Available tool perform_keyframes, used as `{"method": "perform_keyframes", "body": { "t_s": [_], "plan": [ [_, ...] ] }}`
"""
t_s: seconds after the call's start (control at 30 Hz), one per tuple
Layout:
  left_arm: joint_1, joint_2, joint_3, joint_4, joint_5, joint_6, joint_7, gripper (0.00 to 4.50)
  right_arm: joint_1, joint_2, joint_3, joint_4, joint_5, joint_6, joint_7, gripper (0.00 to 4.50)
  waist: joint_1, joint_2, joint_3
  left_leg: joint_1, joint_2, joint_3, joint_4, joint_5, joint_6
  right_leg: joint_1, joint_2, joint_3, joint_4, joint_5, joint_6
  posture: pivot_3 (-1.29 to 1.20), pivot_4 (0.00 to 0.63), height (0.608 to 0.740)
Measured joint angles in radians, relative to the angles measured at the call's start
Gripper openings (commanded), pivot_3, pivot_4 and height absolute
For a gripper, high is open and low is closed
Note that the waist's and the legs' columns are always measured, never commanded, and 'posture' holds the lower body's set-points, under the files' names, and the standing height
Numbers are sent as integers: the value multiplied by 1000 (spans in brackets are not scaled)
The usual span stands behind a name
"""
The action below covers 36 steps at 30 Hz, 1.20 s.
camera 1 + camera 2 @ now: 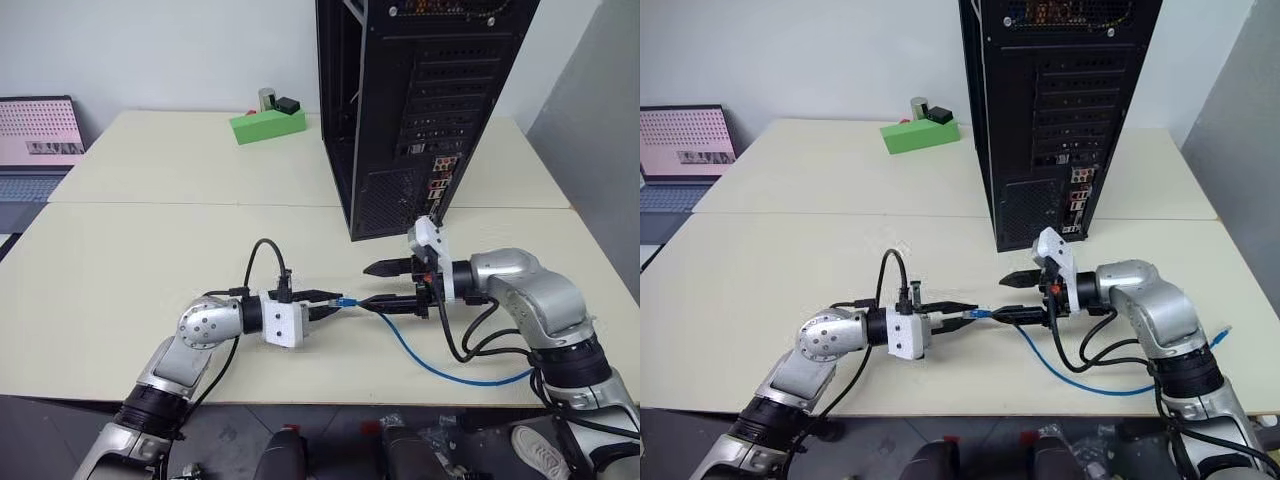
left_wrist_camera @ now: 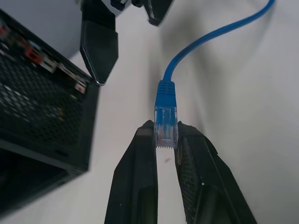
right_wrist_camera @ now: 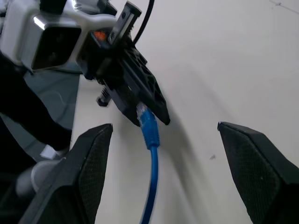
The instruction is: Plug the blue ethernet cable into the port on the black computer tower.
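Two grippers face each other over the table (image 1: pixel 150 290), with the plug between them.

Head views: your left gripper (image 1: pixel 335 300) pinches the clear plug of the blue ethernet cable (image 1: pixel 440 365); your right gripper (image 1: pixel 385 285) stands spread, off the cord. Behind stands the black computer tower (image 1: pixel 420 110); you cannot pick out the port.
Left wrist view: fingertips (image 2: pixel 145 140) clamp the plug's sides, likely for handing over to the right gripper.
Right wrist view: fingers (image 3: pixel 88 158) wide apart, holding nothing.
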Motion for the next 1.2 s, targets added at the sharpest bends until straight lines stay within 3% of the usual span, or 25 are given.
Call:
{"method": "perform_keyframes", "body": {
  "t_s": [0.23,0.6,1.2],
  "plan": [
    [-35,1,2,97,133,-232,166,277,25,48,-30,-38,95,107,-103,3806,2,0,0,-1,0,0,0,0,0,0,0,-1,0,0,0,0,150,740],
    [-57,5,-1,122,214,-298,284,277,42,75,-17,-40,114,114,-173,3806,1,0,0,-1,0,0,0,0,0,0,0,-1,0,0,0,0,150,740],
    [-65,16,-5,123,239,-303,349,276,42,79,-19,-25,163,116,-212,113,0,0,0,-1,0,0,0,0,0,0,0,-1,0,0,0,0,150,740]
  ]
}}
